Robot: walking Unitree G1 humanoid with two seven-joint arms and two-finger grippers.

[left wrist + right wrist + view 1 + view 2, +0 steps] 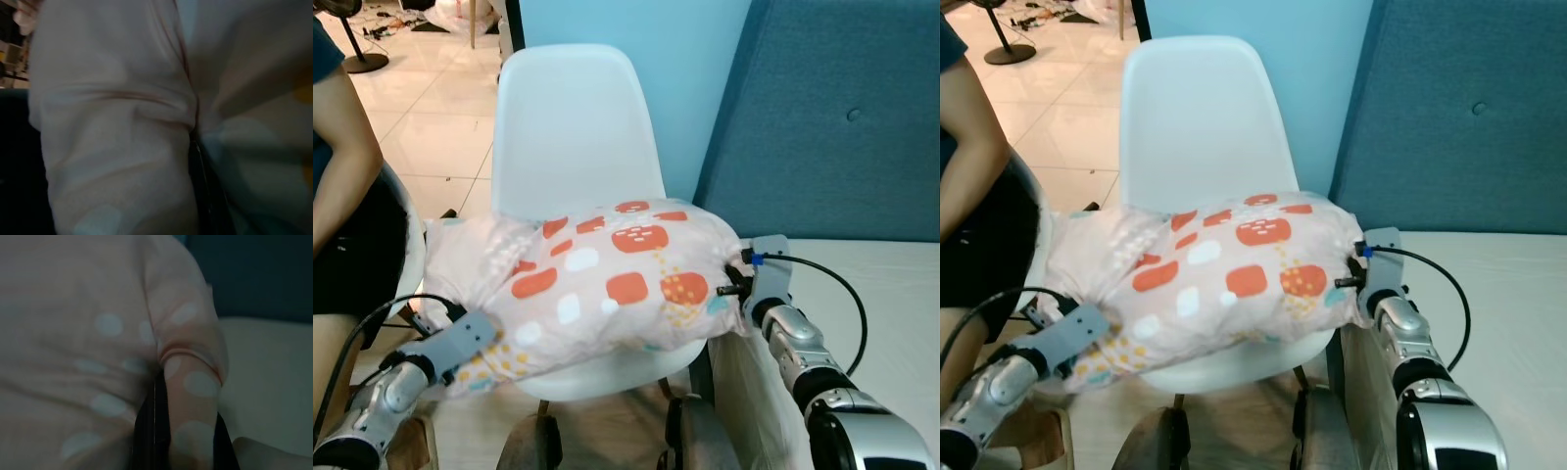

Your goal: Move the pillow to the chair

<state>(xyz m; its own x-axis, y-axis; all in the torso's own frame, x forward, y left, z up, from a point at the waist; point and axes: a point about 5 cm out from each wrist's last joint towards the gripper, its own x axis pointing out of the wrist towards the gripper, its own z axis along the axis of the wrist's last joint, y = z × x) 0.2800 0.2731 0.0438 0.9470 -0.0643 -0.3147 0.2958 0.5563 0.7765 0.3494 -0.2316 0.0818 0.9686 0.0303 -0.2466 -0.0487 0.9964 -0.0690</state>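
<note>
Pinching opposite ends of the patterned pillow: left claw and right claw, each clamped on a fabric fold. Resting soft, light, saggy across the white chair seat.

**What's around you besides the job**

You've got a person seated on your left in dark clothes. A blue padded headboard stands to your right, with a pale mattress below it. A fan base sits on the tiled floor.
</note>
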